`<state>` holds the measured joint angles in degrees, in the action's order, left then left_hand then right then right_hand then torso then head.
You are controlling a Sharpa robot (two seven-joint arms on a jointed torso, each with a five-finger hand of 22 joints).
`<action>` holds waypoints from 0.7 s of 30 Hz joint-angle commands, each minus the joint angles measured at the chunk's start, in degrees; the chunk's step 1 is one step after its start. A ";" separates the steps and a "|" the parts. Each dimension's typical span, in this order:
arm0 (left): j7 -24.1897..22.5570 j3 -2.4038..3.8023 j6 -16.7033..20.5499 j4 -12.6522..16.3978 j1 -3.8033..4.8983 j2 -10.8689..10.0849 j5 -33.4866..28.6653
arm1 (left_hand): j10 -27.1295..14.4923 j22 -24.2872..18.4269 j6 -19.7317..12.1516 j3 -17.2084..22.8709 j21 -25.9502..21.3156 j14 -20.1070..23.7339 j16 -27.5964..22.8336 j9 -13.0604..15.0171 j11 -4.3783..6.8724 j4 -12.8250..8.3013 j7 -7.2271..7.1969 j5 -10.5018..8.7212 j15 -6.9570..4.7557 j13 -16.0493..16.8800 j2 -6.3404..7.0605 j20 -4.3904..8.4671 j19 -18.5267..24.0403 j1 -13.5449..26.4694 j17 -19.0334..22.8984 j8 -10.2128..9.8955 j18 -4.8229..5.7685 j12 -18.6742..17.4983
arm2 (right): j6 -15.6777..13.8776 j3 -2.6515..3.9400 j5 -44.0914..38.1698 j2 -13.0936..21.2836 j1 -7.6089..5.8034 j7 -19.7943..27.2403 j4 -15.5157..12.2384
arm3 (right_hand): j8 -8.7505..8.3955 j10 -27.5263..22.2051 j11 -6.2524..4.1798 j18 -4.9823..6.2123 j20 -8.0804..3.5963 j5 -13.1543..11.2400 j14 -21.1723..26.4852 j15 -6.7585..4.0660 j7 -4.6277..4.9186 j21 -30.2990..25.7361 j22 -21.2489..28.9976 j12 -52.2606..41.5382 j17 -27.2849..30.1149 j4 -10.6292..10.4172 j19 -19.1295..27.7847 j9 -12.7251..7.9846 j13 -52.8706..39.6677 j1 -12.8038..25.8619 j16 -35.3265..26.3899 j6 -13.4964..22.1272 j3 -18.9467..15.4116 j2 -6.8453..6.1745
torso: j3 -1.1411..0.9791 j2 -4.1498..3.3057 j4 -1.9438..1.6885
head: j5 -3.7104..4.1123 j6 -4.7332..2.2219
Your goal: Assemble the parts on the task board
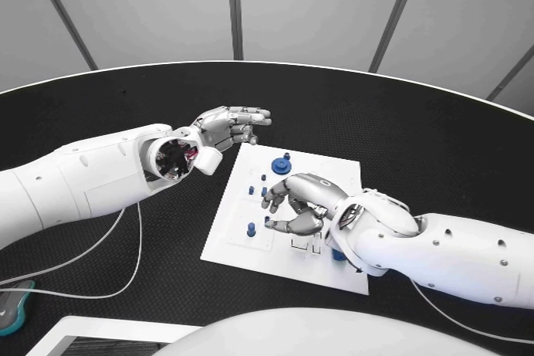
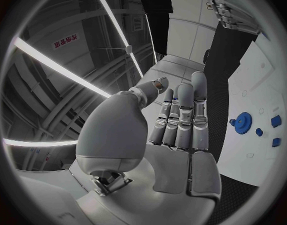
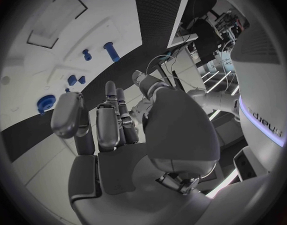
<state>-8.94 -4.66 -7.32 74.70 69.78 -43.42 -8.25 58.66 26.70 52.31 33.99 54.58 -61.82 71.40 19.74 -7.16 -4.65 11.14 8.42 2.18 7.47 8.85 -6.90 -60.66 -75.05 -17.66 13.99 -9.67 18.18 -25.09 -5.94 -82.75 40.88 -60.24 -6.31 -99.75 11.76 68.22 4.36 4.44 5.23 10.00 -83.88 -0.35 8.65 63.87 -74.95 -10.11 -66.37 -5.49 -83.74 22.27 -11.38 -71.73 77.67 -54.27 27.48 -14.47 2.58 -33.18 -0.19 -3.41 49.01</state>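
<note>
The white task board (image 1: 334,169) lies in the middle of the black table. On it stand a blue gear (image 1: 282,166) and small blue pieces (image 1: 251,231), with another blue piece (image 1: 337,255) near its front edge. My right hand (image 1: 295,205) hovers over the board's middle, fingers bent downward and the palm (image 3: 118,175) empty. My left hand (image 1: 228,128) is beside the board's far left corner, fingers (image 2: 181,117) stretched out together and holding nothing. The left wrist view has the gear (image 2: 243,120) and small pieces (image 2: 276,121) off to the hand's side. The right wrist view has the gear (image 3: 45,102) and two blue pegs (image 3: 111,51).
A white cable (image 1: 111,240) loops over the table under my left arm. A teal object (image 1: 9,308) lies at the front left edge, with a white tray (image 1: 100,337) beside it. The table's round rim (image 1: 367,72) curves along the back.
</note>
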 commanded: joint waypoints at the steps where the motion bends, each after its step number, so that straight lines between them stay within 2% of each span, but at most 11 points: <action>1: 0.00 -0.01 -0.08 -0.22 -0.01 -0.02 0.00 | -0.44 -0.07 -0.22 -0.10 -0.27 0.41 -0.24 -0.09 0.04 0.09 0.02 0.34 0.18 -0.06 -0.28 -0.24 0.27 -0.25 0.10 -0.17 -0.94 0.27 | -1.68 0.01 9.82 8.42 -0.81 -1.61 -3.34 | 1.28 7.79 -1.73 -0.04 -0.91 -0.01 -2.35 -1.29 -1.18 3.90 -4.09 -5.36 -3.05 -0.48 -1.65 0.48 -2.76 0.49 1.87 -2.38 -1.12 0.78 | -0.14 0.37 0.69 | 2.36 -0.36; 3: 0.02 -0.01 -0.13 -0.32 -0.02 -0.08 0.00 | -0.44 -0.07 -0.22 -0.10 -0.27 0.41 -0.24 -0.09 0.04 0.09 0.02 0.34 0.18 -0.06 -0.28 -0.24 0.27 -0.25 0.10 -0.17 -0.94 0.27 | -2.37 -0.01 12.28 11.51 -1.08 -3.12 -4.77 | 2.49 9.88 -3.41 -0.33 -2.78 0.80 -2.58 -2.82 -2.88 5.61 -5.03 -12.70 -3.08 -1.95 -2.31 1.09 -9.79 1.89 2.09 -3.84 -3.23 0.67 | -0.23 0.56 1.05 | 3.23 -0.46; 4: 0.02 -0.02 -0.13 -0.34 -0.03 -0.14 0.00 | -0.44 -0.07 -0.22 -0.10 -0.27 0.41 -0.24 -0.09 0.04 0.09 0.02 0.34 0.18 -0.06 -0.28 -0.24 0.27 -0.25 0.10 -0.17 -0.94 0.27 | -2.64 -0.02 13.23 13.01 -1.18 -4.19 -5.42 | 3.09 12.13 -3.66 -0.66 -2.89 1.21 -2.81 -3.12 -3.08 6.88 -5.71 -24.50 -3.92 -2.92 -2.62 1.54 -21.54 2.94 2.61 -4.29 -4.37 0.74 | -0.29 0.59 1.20 | 3.80 -0.53; 5: 0.02 -0.02 -0.14 -0.35 -0.04 -0.19 0.00 | -0.44 -0.07 -0.22 -0.10 -0.27 0.41 -0.24 -0.09 0.04 0.09 0.02 0.34 0.18 -0.06 -0.28 -0.24 0.27 -0.25 0.10 -0.17 -0.94 0.27 | -3.04 -0.04 13.96 14.35 -1.21 -5.31 -5.99 | 3.65 13.11 -3.87 -0.78 -3.14 2.68 -3.02 -3.75 -3.80 7.60 -6.12 -36.18 -4.75 -3.47 -2.82 2.12 -33.51 2.95 3.14 -4.41 -4.96 0.99 | -0.38 0.62 1.31 | 4.16 -0.55; 6: 0.01 -0.02 -0.15 -0.34 -0.06 -0.24 0.00 | -0.44 -0.07 -0.22 -0.10 -0.27 0.41 -0.24 -0.09 0.04 0.09 0.02 0.34 0.18 -0.06 -0.28 -0.24 0.27 -0.25 0.10 -0.17 -0.94 0.27 | -3.66 -0.07 14.53 15.56 -1.12 -6.38 -6.48 | 4.76 14.59 -4.03 -1.20 -3.52 6.40 -3.53 -3.59 -3.92 9.71 -7.25 -51.18 -7.50 -6.29 -3.26 3.32 -48.86 5.63 4.68 -4.61 -6.98 1.31 | -0.48 0.66 1.45 | 5.11 -0.60; 7: 0.01 -0.02 -0.16 -0.33 -0.07 -0.29 0.00 | -0.44 -0.07 -0.22 -0.10 -0.27 0.41 -0.24 -0.09 0.04 0.09 0.02 0.34 0.18 -0.06 -0.28 -0.24 0.27 -0.25 0.10 -0.17 -0.94 0.27 | -4.15 -0.08 14.89 16.45 -0.92 -7.24 -6.86 | 5.43 14.47 -4.20 -1.34 -3.58 9.83 -3.69 -3.69 -4.34 10.37 -7.67 -56.67 -8.44 -6.99 -3.38 4.36 -54.57 5.69 5.30 -4.03 -8.56 0.47 | -0.55 0.70 1.52 | 5.67 -0.73; 8: 0.01 -0.02 -0.18 -0.32 -0.09 -0.33 0.00 | -0.44 -0.07 -0.22 -0.10 -0.27 0.41 -0.24 -0.09 0.04 0.09 0.02 0.34 0.18 -0.06 -0.28 -0.24 0.27 -0.25 0.10 -0.17 -0.94 0.27 | -4.75 -0.11 15.24 17.45 -0.55 -8.27 -7.29 | 6.48 15.51 -4.13 -1.53 -3.65 9.80 -4.03 -3.71 -4.12 11.58 -8.36 -64.29 -10.84 -7.36 -3.58 5.80 -62.60 4.25 6.55 -3.75 -9.11 1.81 | -0.61 0.73 1.63 | 5.97 -0.74; 9: 0.01 -0.03 -0.19 -0.32 -0.11 -0.36 0.00 | -0.44 -0.07 -0.22 -0.10 -0.27 0.41 -0.24 -0.09 0.04 0.09 0.02 0.34 0.18 -0.06 -0.28 -0.24 0.27 -0.25 0.10 -0.17 -0.94 0.27 | -5.40 -0.13 15.48 18.31 -0.19 -9.24 -7.62 | 7.28 15.39 -4.08 -1.59 -3.54 10.42 -4.12 -3.60 -3.96 11.92 -8.67 -67.06 -11.87 -8.07 -3.60 7.32 -65.75 3.25 7.15 -2.87 -10.30 2.23 | -0.64 0.76 1.72 | 6.42 -0.70; 13: 0.01 -0.03 -0.27 -0.35 -0.24 -0.51 -0.01 | -0.44 -0.07 -0.22 -0.10 -0.27 0.41 -0.24 -0.09 0.04 0.09 0.02 0.34 0.18 -0.06 -0.28 -0.24 0.27 -0.25 0.10 -0.17 -0.94 0.27 | -6.99 -0.29 14.36 20.13 0.84 -12.69 -8.19 | 7.78 16.26 -4.12 -1.74 -3.39 11.64 -4.42 -3.50 -3.77 12.64 -9.11 -69.71 -13.67 -8.75 -3.73 8.46 -68.62 2.55 8.05 -2.19 -11.27 2.28 | -0.86 0.89 2.13 | 7.61 -0.51; 16: 0.02 -0.03 -0.36 -0.45 -0.35 -0.53 -0.01 | -0.44 -0.07 -0.22 -0.10 -0.27 0.41 -0.24 -0.09 0.04 0.09 0.02 0.34 0.18 -0.06 -0.28 -0.24 0.27 -0.25 0.10 -0.17 -0.94 0.27 | -7.28 -0.39 12.21 20.66 1.48 -15.50 -8.58 | 7.99 16.75 -4.06 -1.90 -3.35 11.96 -4.61 -3.44 -3.72 13.48 -9.52 -70.85 -14.76 -9.44 -3.90 8.95 -69.82 2.89 8.57 -1.97 -12.09 1.94 | -1.03 1.05 2.42 | 8.12 -0.15; 21: 0.06 -0.04 -0.57 -0.55 -0.47 -0.48 -0.01 | -0.44 -0.07 -0.22 -0.10 -0.27 0.41 -0.24 -0.09 0.04 0.09 0.02 0.34 0.18 -0.06 -0.28 -0.24 0.27 -0.25 0.10 -0.17 -0.94 0.27 | -6.50 -0.58 8.84 20.71 2.53 -19.41 -9.09 | 8.36 17.26 -4.03 -2.17 -3.26 11.51 -4.90 -3.39 -3.74 14.88 -10.22 -72.03 -16.56 -10.84 -4.17 9.78 -71.11 3.59 9.42 -1.71 -13.73 1.59 | -0.98 1.18 2.57 | 8.30 0.23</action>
<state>-8.89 -4.70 -7.87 74.16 69.32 -43.91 -8.26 58.66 26.69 52.32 33.99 54.58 -61.78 71.40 19.73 -7.16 -4.65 11.13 8.42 2.22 7.48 8.85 -6.90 -60.66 -75.05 -17.66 13.99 -9.67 18.18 -31.80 -6.47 -73.36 61.65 -57.93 -24.87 -108.80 19.90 83.85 0.11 2.64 1.95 21.71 -83.96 -3.93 4.90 78.44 -74.93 -81.87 -74.94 -16.35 -83.94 31.95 -74.95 -68.31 86.85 -56.27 14.06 -12.55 1.62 -32.10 2.18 4.76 49.02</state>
